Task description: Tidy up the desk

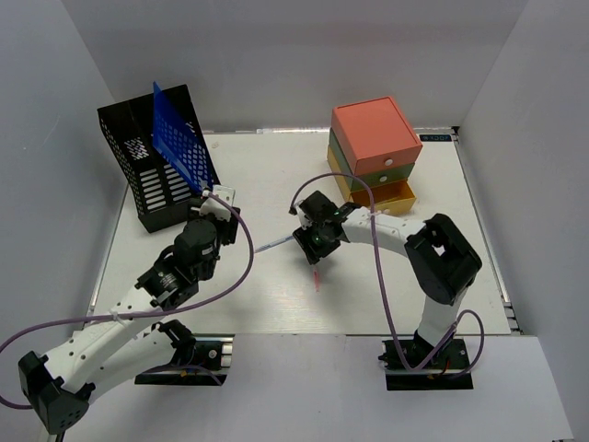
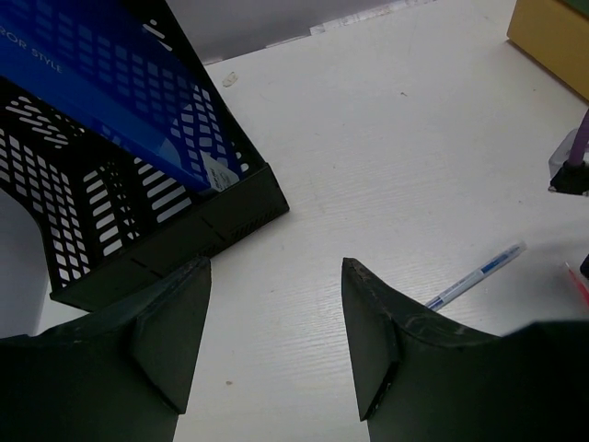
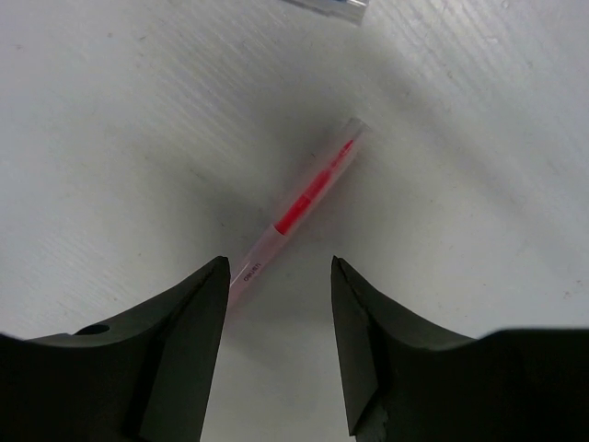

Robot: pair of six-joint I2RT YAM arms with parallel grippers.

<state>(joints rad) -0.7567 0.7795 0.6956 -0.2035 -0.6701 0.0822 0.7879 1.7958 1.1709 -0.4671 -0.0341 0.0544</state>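
The desk (image 1: 276, 175) is stretching out under and to the right of the black mesh file rack (image 1: 147, 198), which is holding a blue folder (image 1: 177, 138) leaning inside. The left gripper (image 2: 274, 272) is hovering just off the rack's front corner, fingers spread wide, gripping nothing. Well right of the rack, the right gripper (image 3: 278, 265) is hanging open over a red pen (image 3: 311, 191). The pen's near end is lying between the fingers and looks untouched, though that's hard to tell. A blue pen (image 2: 479, 273) is lying between the rack and the red pen. A stacked drawer box (image 1: 373, 152) is sitting far right of the rack.
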